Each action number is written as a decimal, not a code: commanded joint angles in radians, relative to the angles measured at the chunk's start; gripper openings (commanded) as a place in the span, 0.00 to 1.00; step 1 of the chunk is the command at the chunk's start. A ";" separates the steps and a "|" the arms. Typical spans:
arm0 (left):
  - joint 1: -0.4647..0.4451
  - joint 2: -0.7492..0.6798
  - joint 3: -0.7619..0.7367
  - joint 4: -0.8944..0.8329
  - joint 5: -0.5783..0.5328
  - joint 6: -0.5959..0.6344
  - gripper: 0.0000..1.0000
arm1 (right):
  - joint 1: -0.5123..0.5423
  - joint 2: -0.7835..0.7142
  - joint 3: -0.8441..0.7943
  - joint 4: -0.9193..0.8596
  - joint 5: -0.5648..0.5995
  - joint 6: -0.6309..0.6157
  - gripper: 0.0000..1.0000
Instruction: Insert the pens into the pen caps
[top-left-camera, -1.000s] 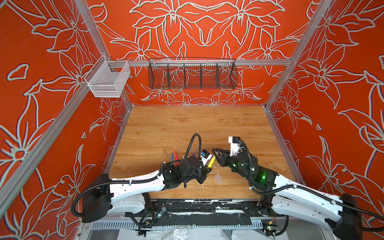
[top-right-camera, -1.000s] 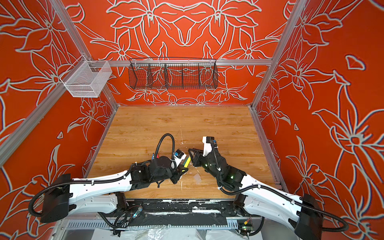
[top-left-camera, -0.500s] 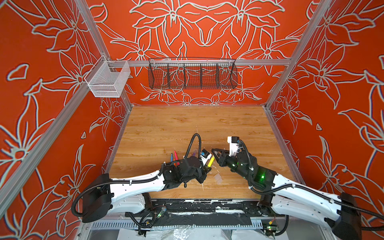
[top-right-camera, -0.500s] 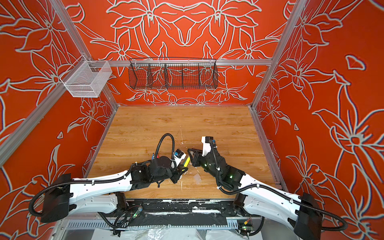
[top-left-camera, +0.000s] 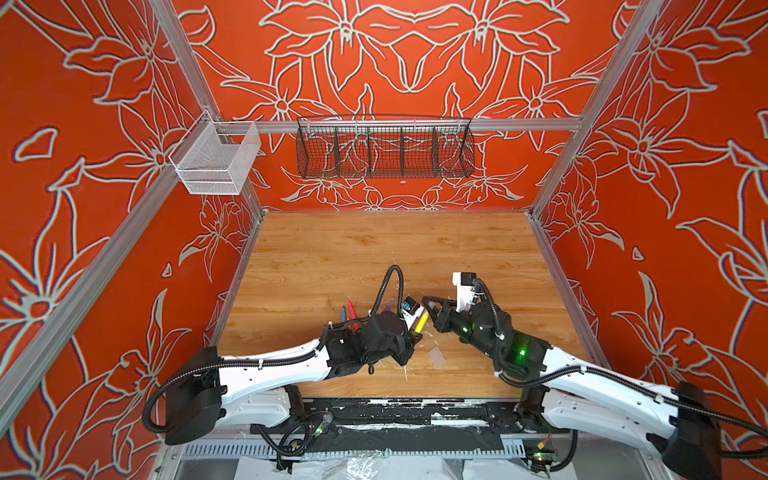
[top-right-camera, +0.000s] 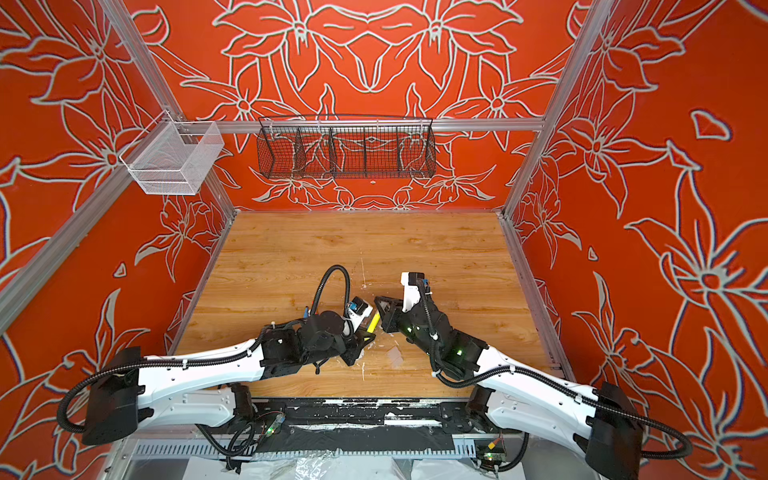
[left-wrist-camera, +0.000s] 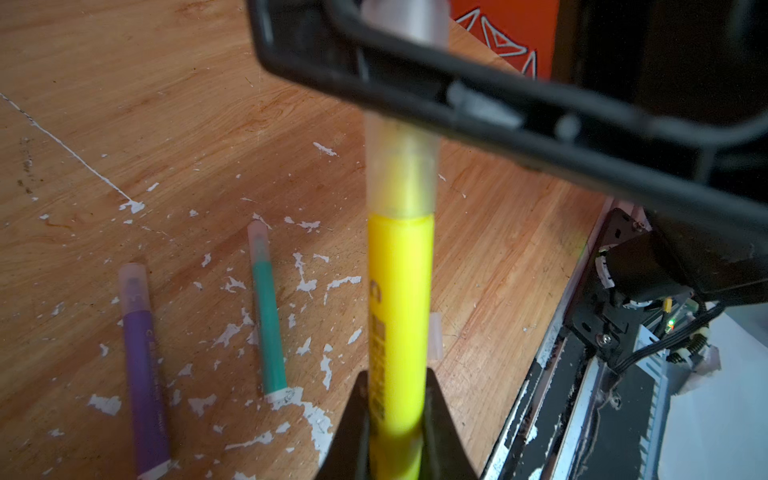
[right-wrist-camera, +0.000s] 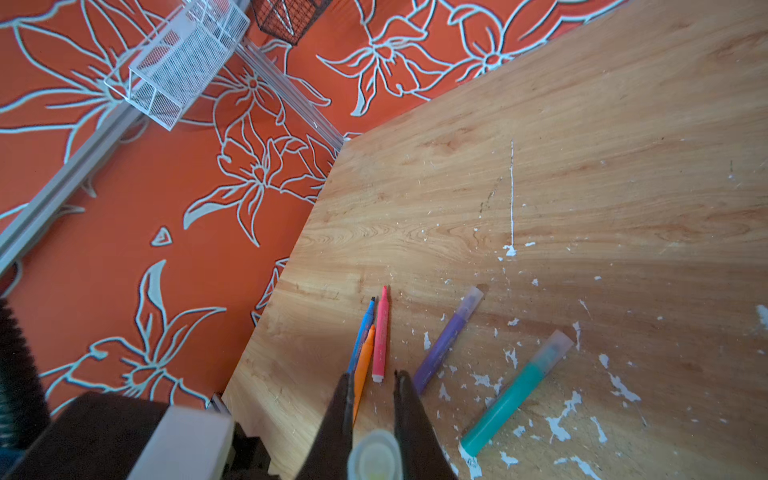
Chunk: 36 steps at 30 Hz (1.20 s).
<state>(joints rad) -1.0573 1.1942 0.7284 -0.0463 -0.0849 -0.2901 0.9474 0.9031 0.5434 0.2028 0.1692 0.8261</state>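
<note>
Two wire baskets hang on the walls: a white mesh basket (top-left-camera: 216, 160) at about 10 o'clock from the middle of the tabletop (top-left-camera: 374, 249), and a black basket (top-left-camera: 384, 153) with several compartments at 12 o'clock. Only the wall pattern shows through their mesh.

At about 6 o'clock, near the front edge and raised off the wood, the left pincer (left-wrist-camera: 395, 386) is clamped on the barrel of the yellow pen (top-left-camera: 421, 322). In both top views the pen's long axis runs from 7 o'clock, the held end, to 1 o'clock. A clear cap (left-wrist-camera: 401, 174) sits over the 1 o'clock end, and yellow shows through its wall. The right pincer (right-wrist-camera: 372, 376) is closed on this cap, which the right wrist view shows end-on between the two fingers.

The other pens lie flat at about 7 o'clock. The pink pen (right-wrist-camera: 380, 336), blue pen (right-wrist-camera: 362, 336) and orange pen (right-wrist-camera: 363, 365) lie close together, uncapped. In a top view the pink and blue tips point near 12 o'clock. Just beside them, among white paint flecks, lie the purple pen (right-wrist-camera: 446, 347) and green pen (right-wrist-camera: 515, 395), each with a clear cap on one end.
</note>
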 joint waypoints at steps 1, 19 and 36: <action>0.045 0.005 0.086 0.016 0.019 -0.016 0.00 | 0.015 0.003 -0.015 0.007 -0.023 -0.010 0.02; 0.085 0.047 0.233 0.024 -0.021 0.024 0.00 | 0.133 0.051 -0.064 0.055 0.050 0.004 0.00; 0.086 -0.001 0.319 -0.003 -0.073 0.107 0.00 | 0.226 0.081 -0.079 0.064 0.112 -0.007 0.00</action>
<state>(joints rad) -1.0008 1.2472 0.9524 -0.3420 -0.0444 -0.1890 1.0897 0.9485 0.5167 0.4046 0.4427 0.8127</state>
